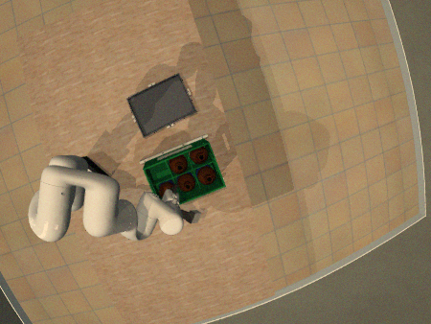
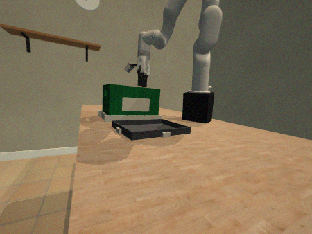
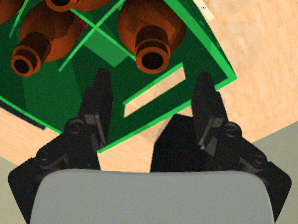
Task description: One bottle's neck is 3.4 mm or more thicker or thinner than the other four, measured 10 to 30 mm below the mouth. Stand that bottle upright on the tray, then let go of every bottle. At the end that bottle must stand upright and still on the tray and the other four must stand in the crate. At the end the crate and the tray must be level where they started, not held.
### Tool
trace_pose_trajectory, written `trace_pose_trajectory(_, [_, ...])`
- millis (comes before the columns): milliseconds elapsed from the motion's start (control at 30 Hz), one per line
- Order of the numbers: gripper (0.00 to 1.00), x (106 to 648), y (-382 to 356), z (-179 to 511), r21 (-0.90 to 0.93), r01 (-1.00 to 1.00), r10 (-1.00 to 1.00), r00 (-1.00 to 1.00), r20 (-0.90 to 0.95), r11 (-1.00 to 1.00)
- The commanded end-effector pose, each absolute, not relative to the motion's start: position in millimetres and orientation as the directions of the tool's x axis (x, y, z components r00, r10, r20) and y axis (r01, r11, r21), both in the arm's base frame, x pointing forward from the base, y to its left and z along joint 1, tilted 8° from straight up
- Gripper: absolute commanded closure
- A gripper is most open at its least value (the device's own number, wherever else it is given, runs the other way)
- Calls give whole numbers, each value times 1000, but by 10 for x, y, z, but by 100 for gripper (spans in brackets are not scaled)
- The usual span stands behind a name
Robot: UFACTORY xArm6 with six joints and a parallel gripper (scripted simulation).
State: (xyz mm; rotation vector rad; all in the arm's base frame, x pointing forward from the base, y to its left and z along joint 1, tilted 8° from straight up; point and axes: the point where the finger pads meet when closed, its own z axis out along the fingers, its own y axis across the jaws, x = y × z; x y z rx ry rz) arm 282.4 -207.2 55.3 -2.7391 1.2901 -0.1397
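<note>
Five brown bottles stand in a green crate (image 1: 214, 188) (image 2: 133, 110) (image 3: 162, 127) on the table (image 1: 172, 273) (image 2: 194, 173) (image 3: 12, 150). They have round shoulders, short narrower necks and dark open mouths with a thick lip; the glass looks reddish-brown, darker down the necks. Thin green dividers split the crate into six compartments, and one of these, in the row nearer the tray, holds no bottle. The crate's side wall has a rectangular cut-out, and a pale strip runs along its foot.

In the wrist view, one bottle (image 3: 151, 37) shows its ringed mouth near the cut-out wall, and another bottle (image 3: 45, 40) stands across a divider from it. Which neck differs in thickness I cannot tell.

The gripper (image 1: 170, 196) (image 2: 142, 85) (image 3: 153, 85) is over the crate, pointing down, its black fingers well apart with nothing between them. The tray (image 1: 163, 105) (image 2: 152, 134), a dark grey rectangle with a low rim and small pale blocks at its sides, lies flat beside the crate, apart from it, and carries no bottle.
</note>
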Motion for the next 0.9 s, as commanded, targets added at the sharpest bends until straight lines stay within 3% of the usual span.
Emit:
trace_pose_trajectory(0, [35, 2843, -2080, 513, -140, -762, -772, 634, 40, -633])
trace_pose_trajectory(867, [35, 2847, -2078, 488, -140, -762, -772, 634, 40, -633])
